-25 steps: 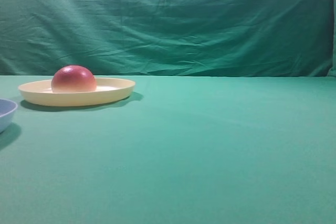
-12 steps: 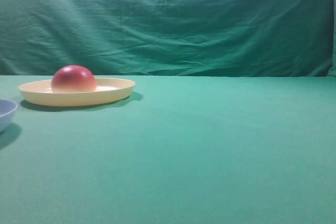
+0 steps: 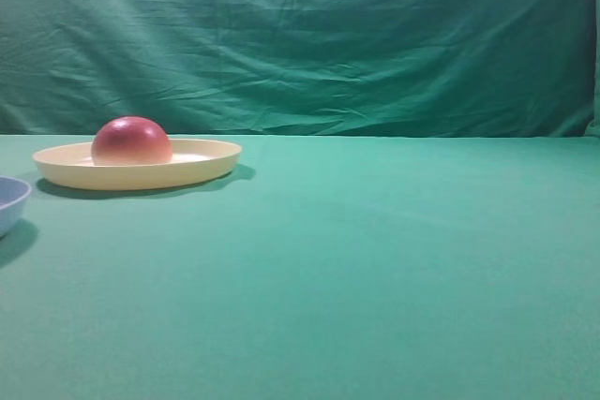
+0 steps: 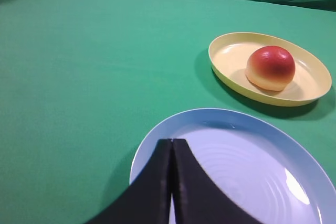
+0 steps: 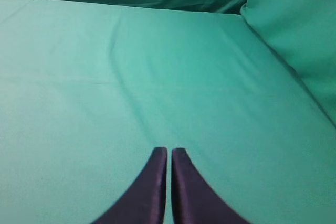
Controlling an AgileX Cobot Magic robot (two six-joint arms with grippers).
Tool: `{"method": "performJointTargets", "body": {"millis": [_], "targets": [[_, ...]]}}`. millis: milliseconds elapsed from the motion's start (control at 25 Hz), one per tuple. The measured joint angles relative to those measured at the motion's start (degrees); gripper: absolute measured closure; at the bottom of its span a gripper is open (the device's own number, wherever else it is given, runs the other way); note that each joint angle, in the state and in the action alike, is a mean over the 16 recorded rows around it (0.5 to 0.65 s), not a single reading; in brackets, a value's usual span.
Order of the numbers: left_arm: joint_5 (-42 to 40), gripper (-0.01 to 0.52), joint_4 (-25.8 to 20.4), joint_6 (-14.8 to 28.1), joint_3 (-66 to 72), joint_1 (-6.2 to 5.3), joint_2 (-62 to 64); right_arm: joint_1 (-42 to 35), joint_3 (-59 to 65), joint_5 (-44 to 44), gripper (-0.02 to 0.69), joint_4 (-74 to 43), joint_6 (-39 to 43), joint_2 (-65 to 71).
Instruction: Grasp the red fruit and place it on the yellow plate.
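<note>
The red fruit [image 3: 131,141] rests dome-up inside the yellow plate [image 3: 202,168] at the far left of the table. In the left wrist view the red fruit [image 4: 271,67] sits on the yellow plate [image 4: 227,56] at the upper right. My left gripper [image 4: 171,141] hangs over the light blue dish, well short of the plate, its dark fingers pressed together with nothing between them. My right gripper [image 5: 169,150] is shut and empty above bare green cloth. Neither gripper shows in the exterior view.
A light blue dish [image 4: 294,150] lies under the left gripper; its rim [image 3: 13,196] pokes in at the exterior view's left edge. Green cloth covers the table [image 3: 375,259] and hangs as a backdrop [image 3: 328,35]. A raised fold of green cloth [image 5: 299,30] stands right of the right gripper.
</note>
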Motion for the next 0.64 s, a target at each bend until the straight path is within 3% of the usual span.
{"method": "performJointTargets", "body": {"millis": [640], "targets": [[0.0, 0.514, 0.0, 0.0, 0.0, 0.0, 0.0, 0.0, 0.0, 0.01, 0.665, 0.0, 0.0, 0.0]]}}
